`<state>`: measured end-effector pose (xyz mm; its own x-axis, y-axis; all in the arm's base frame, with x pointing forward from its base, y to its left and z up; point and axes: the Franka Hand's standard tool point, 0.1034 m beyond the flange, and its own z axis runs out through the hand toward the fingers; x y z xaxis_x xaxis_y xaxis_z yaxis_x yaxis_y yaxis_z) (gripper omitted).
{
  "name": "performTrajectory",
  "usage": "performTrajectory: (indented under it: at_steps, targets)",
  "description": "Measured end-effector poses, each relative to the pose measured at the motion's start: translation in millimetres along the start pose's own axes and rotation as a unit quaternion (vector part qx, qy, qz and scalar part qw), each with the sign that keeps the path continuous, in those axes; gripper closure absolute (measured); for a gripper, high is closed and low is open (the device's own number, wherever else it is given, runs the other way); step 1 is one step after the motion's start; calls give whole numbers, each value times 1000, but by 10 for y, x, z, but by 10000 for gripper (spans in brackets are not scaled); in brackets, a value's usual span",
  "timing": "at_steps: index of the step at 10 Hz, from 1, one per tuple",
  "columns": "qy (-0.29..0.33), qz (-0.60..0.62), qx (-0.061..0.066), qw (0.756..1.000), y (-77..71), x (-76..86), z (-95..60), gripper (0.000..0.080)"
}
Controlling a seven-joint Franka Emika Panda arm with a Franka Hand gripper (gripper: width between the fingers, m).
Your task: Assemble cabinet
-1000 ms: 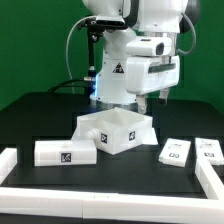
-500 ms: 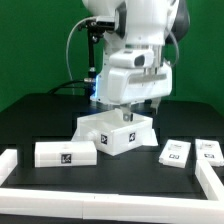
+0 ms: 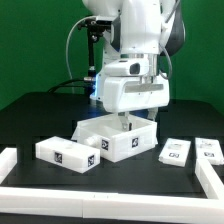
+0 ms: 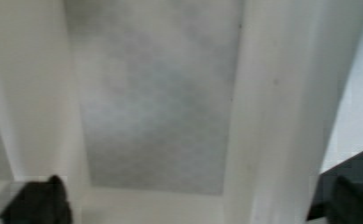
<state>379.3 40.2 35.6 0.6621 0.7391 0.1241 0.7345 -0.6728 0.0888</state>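
Note:
The cabinet [image 3: 118, 137] is a white open-topped box in the middle of the black table, with a marker tag on its front. My gripper [image 3: 127, 121] hangs straight down over it, its fingertips below the box's rim. In the wrist view the cabinet's white walls [image 4: 281, 110] and a grey inner floor [image 4: 160, 100] fill the picture. Between the two dark fingertips [image 4: 36, 203] the gripper [image 4: 196, 205] stands open wide, astride those white walls. A white drawer block [image 3: 68, 152] with a tag lies at the exterior view's left, touching the cabinet's corner.
Two small tagged white panels [image 3: 176, 153] [image 3: 210, 150] lie at the exterior view's right. Long white border rails run along the front [image 3: 100, 206], the left [image 3: 8, 160] and the right [image 3: 212, 182] of the table. The arm's base and cables stand behind the cabinet.
The arm has come down and toward the exterior view's left, bringing the fingertips below the cabinet's rim. The drawer block now lies slanted, closer to the cabinet.

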Motion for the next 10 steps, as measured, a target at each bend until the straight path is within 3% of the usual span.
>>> performTrajectory:
  at_steps: [2,3,5,9,10]
  targets:
    - [0,0,0,1000,0,0,0,408]
    - [0,0,0,1000,0,0,0,408]
    - [0,0,0,1000,0,0,0,683]
    - [3,11,-3,1000,43,27,2,709]
    - [-11,42,5,999,104,80,-51,709]
